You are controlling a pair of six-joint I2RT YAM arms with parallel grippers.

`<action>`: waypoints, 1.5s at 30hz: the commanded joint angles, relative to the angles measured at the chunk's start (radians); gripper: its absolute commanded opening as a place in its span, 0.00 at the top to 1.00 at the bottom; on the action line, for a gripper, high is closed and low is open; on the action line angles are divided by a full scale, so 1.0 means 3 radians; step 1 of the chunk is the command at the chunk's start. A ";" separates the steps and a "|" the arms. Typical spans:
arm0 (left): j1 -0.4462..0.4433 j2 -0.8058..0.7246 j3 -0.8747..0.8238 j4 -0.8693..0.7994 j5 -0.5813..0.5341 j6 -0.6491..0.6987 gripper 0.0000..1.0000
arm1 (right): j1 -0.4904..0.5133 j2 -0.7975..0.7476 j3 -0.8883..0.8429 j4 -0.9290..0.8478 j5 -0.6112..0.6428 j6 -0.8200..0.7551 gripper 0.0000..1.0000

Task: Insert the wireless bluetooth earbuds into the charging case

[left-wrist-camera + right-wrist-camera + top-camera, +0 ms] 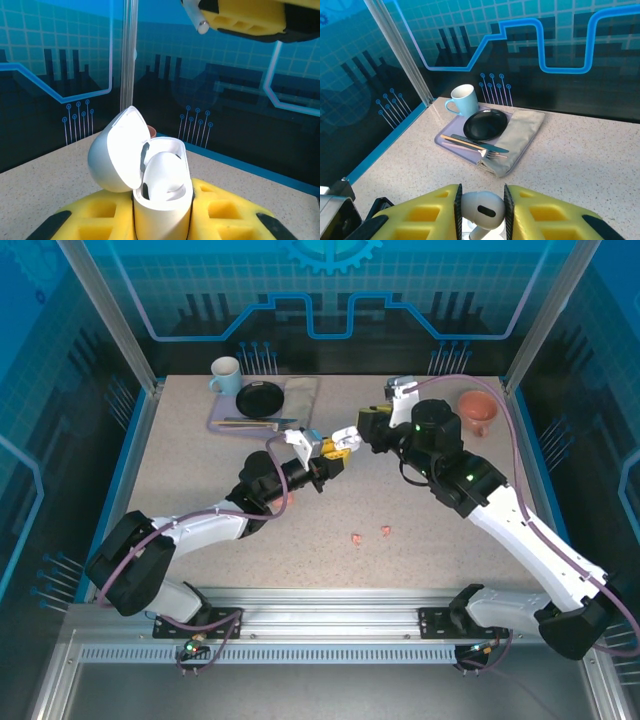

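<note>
Your left gripper (327, 452) sits close to the middle of the table (200, 490), its yellow jaws closed tight on the lower half of the white charging case (162, 200). The case stands upright, and its lid (117, 155) is hinged open and leans toward 10 o'clock in the left wrist view. A rounded white form lies inside the case; you cannot tell whether it is an earbud or the lining.

Your right gripper (348, 438) meets the left one from 2 o'clock, almost touching it. Its jaws are pinched partway closed on a white earbud (481, 209), bulb up between the pads. From the left wrist camera, that gripper (245, 15) hangs above the case at 1 o'clock.

Two salmon-pink earbuds (356, 538) lie loose on the table at 5 o'clock from the grippers, near each other.

At 11 o'clock a tray (451, 145) carries a mug (461, 99), a black plate (486, 124), cutlery (472, 144) and a grey cloth (522, 131). A terracotta cup (478, 411) stands at 2 o'clock
</note>
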 commanded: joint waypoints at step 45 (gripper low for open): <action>-0.0047 -0.0098 0.0135 -0.0066 0.0051 -0.0179 1.00 | -0.0273 0.0163 -0.0356 0.0191 -0.0568 -0.0484 0.74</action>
